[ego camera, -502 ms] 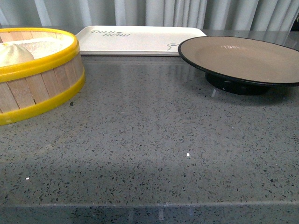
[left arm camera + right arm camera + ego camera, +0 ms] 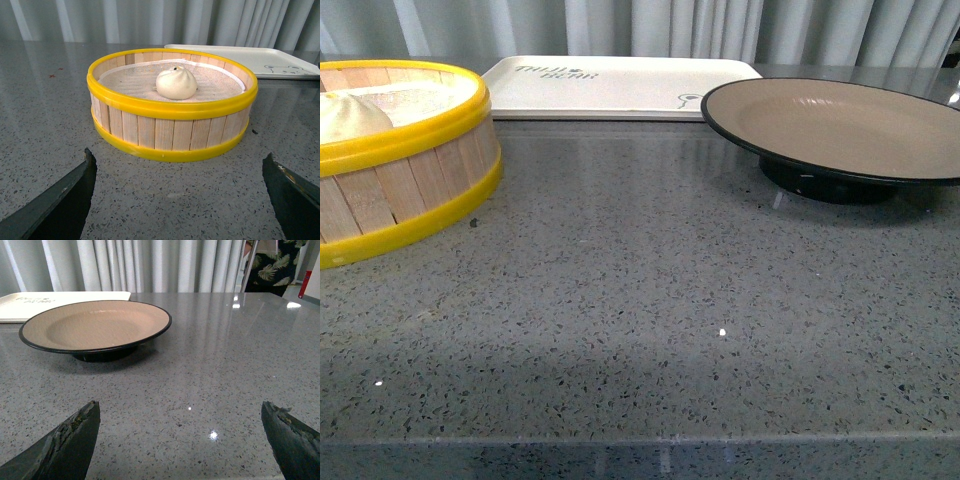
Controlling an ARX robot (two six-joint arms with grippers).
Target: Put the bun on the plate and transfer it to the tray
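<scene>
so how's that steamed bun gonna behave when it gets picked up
The steamed bun looks puffy and smooth, so it is probably soft and light and would dent under a hard squeeze. Its rounded sides may slip in a grip. It sits flat on the basket liner, so it likely won't roll.

You have basket on surface, at left in your front view. Bun in basket, near its middle. Tray flat on surface behind basket, offset to basket's right. Plate on surface to basket's right, well apart from it, reaching farther right than tray.
</scene>
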